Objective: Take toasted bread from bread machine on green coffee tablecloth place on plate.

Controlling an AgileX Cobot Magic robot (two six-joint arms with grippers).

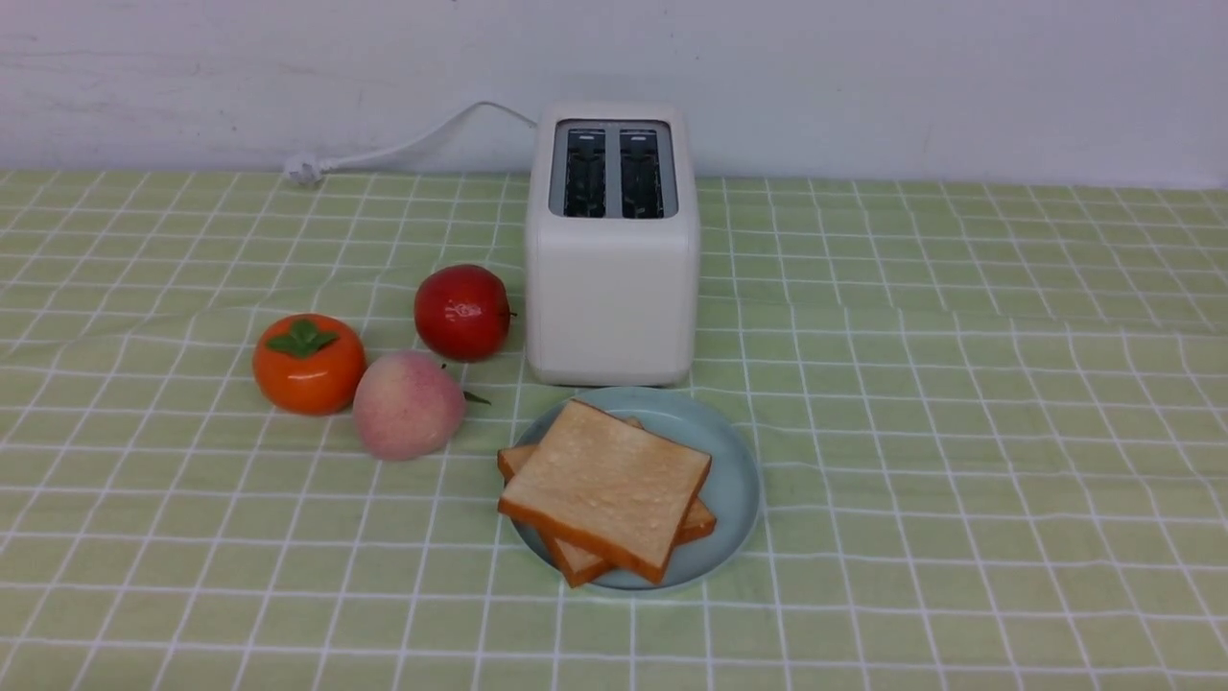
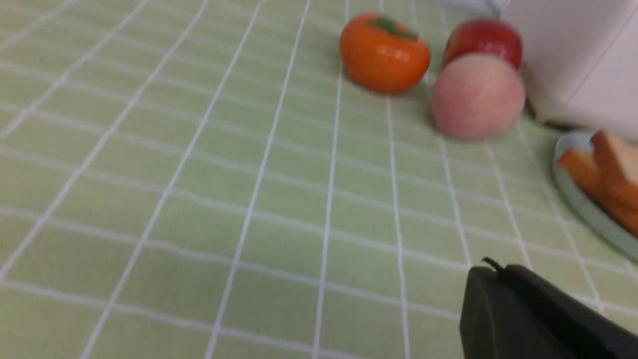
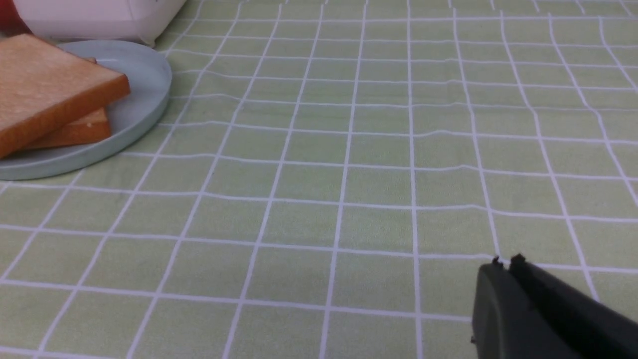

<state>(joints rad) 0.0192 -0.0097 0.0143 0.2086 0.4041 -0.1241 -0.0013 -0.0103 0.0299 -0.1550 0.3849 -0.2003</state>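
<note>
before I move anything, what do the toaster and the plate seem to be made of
Toaster: probably smooth satin plastic, going by its even white body and rounded corners; painted metal is possible.
Plate: likely glazed ceramic with a soft sheen, from its uniform pale blue-green surface, though plastic isn't ruled out.

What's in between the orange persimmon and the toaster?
The red apple lies between the persimmon and the toaster, and the front view shows it.
</note>
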